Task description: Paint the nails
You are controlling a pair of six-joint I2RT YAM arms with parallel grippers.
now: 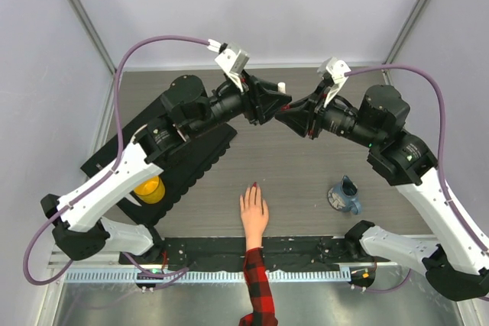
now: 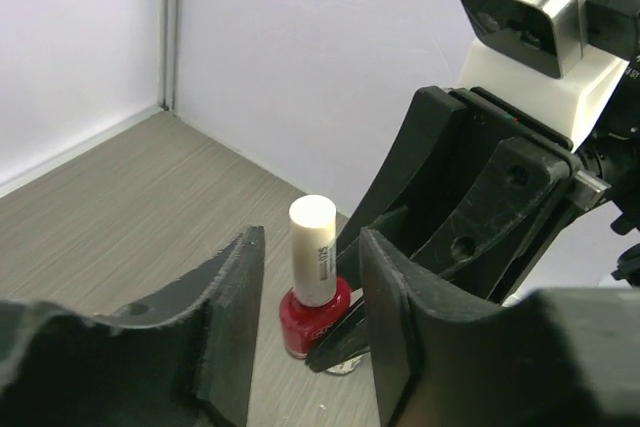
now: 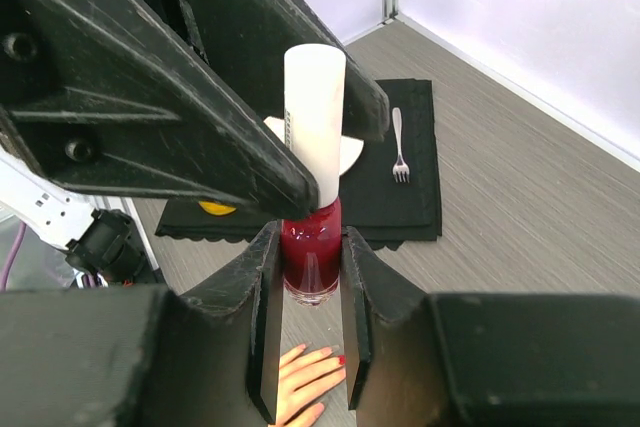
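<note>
A small red polish bottle with a tall white cap is held upright above the table at the far middle. My right gripper is shut on the bottle's red glass body. My left gripper is open, its two fingers either side of the white cap with gaps showing. Both grippers meet in the top view, left and right. A pale hand with a red-and-black plaid sleeve lies flat near the front edge. One nail is red; the others look skin-coloured.
A black mat at the left holds a yellow object, a white plate and a fork. A blue mug stands right of the hand. A black strip runs along the near edge.
</note>
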